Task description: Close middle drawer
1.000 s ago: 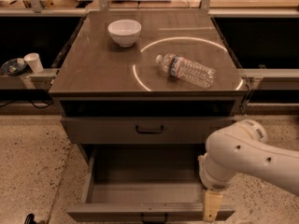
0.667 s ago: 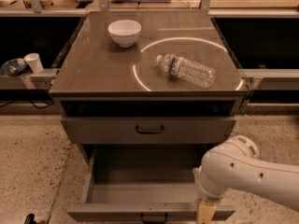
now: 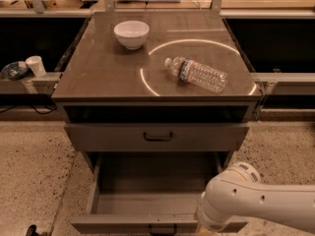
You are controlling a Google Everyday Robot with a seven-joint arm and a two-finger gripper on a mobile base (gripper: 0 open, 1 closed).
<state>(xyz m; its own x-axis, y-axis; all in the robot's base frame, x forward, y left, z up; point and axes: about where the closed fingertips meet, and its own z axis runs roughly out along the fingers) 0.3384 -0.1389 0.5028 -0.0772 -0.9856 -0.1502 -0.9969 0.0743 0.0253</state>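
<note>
The middle drawer [image 3: 152, 196] is pulled far out of the grey-brown cabinet, and its deep box looks empty. Its flat front [image 3: 118, 224] runs along the bottom edge of the camera view, with the small dark handle [image 3: 162, 228] partly cut off. My white arm [image 3: 256, 205] reaches in from the bottom right and covers the drawer's right front corner. My gripper is at the bottom edge of the view, under the arm's rounded end, and barely shows.
The drawer front above [image 3: 157, 136] is shut. On the cabinet top [image 3: 98, 77] stand a white bowl [image 3: 131, 34] and a lying plastic water bottle [image 3: 197, 74]. A paper cup [image 3: 35, 65] sits on the ledge at the left. Speckled floor lies on both sides.
My arm has sunk lower and shifted slightly left at the drawer's right front corner. The tan finger seen earlier has dropped almost out of the frame. The drawer has not visibly moved.
</note>
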